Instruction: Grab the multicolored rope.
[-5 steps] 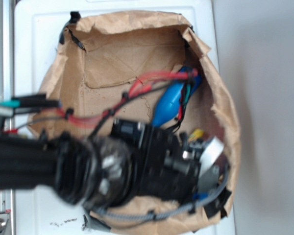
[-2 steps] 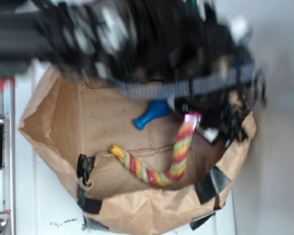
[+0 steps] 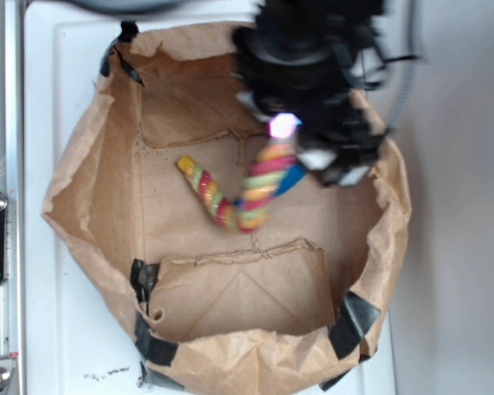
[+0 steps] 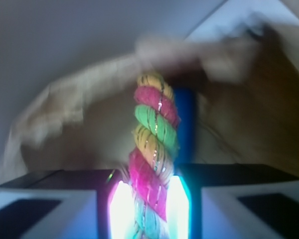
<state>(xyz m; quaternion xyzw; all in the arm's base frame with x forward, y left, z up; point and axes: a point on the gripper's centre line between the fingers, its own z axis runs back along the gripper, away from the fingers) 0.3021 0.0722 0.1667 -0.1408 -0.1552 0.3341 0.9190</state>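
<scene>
The multicolored rope (image 3: 245, 194) of red, yellow and green twisted strands hangs bent in a U inside the brown paper bag (image 3: 99, 164). Its right arm rises into my gripper (image 3: 285, 128), which is shut on the rope's end at the bag's upper right. The free end (image 3: 187, 168) points left. In the wrist view the rope (image 4: 154, 134) runs up from between my two glowing fingertips (image 4: 120, 209), pinched tight by my gripper (image 4: 148, 209). A blue bottle-shaped toy (image 3: 290, 178) shows partly behind the rope, also as a blue strip (image 4: 187, 124) in the wrist view.
The paper bag's torn walls stand up all round, patched with black tape (image 3: 352, 322) at the front corners. A folded flap (image 3: 243, 288) lies on the bag floor near the front. The bag rests on a white surface (image 3: 41, 329), with a metal rail (image 3: 2, 107) at the left.
The view has stayed essentially fixed between frames. The arm, first low across the bag's front, now sits at the upper right with the rope held and lifted off the bag's floor.
</scene>
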